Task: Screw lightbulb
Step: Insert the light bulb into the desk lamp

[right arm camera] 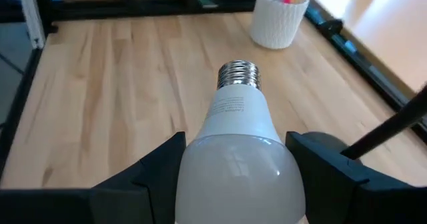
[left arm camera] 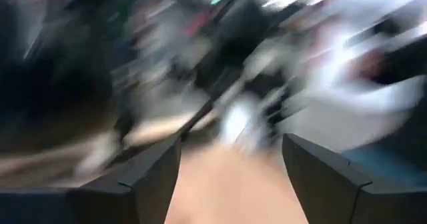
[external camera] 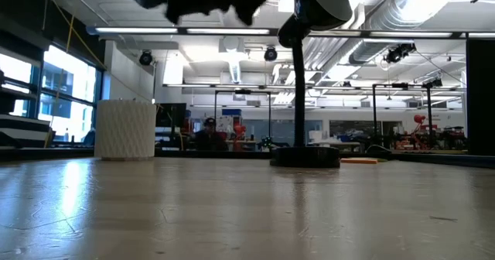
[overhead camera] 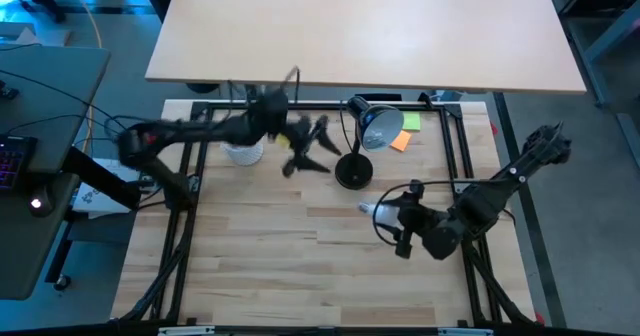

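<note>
the right gripper [right arm camera: 233, 157] is clasping the lightbulb [right arm camera: 235, 127] between its fingers, screw base pointing ahead; the left gripper [left arm camera: 230, 161] is hovering released. next: handing the bulb over to the left gripper.

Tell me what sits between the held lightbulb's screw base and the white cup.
Nothing: in the right wrist view, only bare wooden tabletop lies between the lightbulb, held by the right gripper, and the white cup.
</note>
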